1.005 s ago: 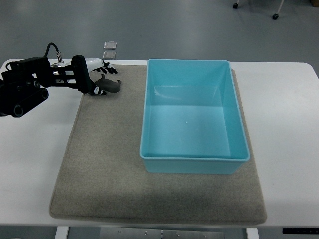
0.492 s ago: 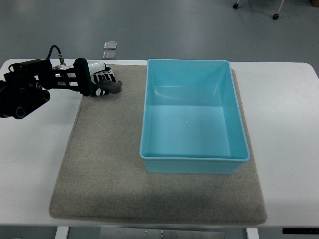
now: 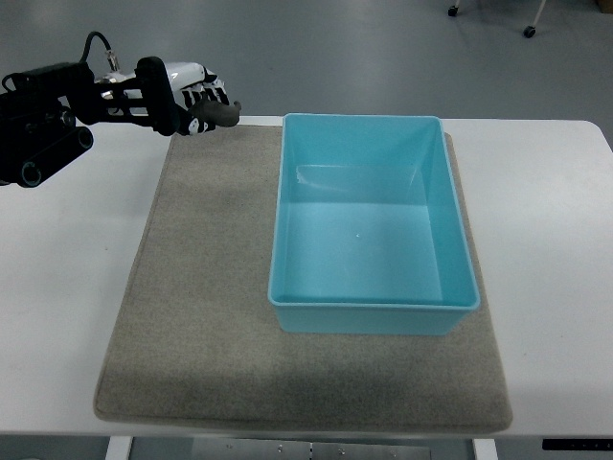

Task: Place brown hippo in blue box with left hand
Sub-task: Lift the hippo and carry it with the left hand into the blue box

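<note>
1. The left robot hand (image 3: 196,101), black-framed with white finger segments, was up at the far left corner of the table, its dark arm reaching in from the picture's left edge.
2. Its fingers were curled tight around the small dark brown toy hippo (image 3: 216,114), of which only a dark rounded end poked out on the hand's right side.
3. Hand and hippo sat over the far edge of the grey felt mat (image 3: 201,316), right where it meets the white tabletop (image 3: 62,287); the toy was lifted clear of the mat.
4. The light blue rectangular plastic box (image 3: 372,316) stood on the mat's right half, open side up, nothing inside it.
5. The hippo was to the left of the box's far left corner, near it but clearly apart, and outside the box.
6. A thin black cable (image 3: 93,40) looped up off the arm behind the wrist.
7. Beyond the table was plain grey floor (image 3: 364,48), with a couple of castor wheels (image 3: 528,32) at the top right.
8. No right arm showed anywhere.
</note>
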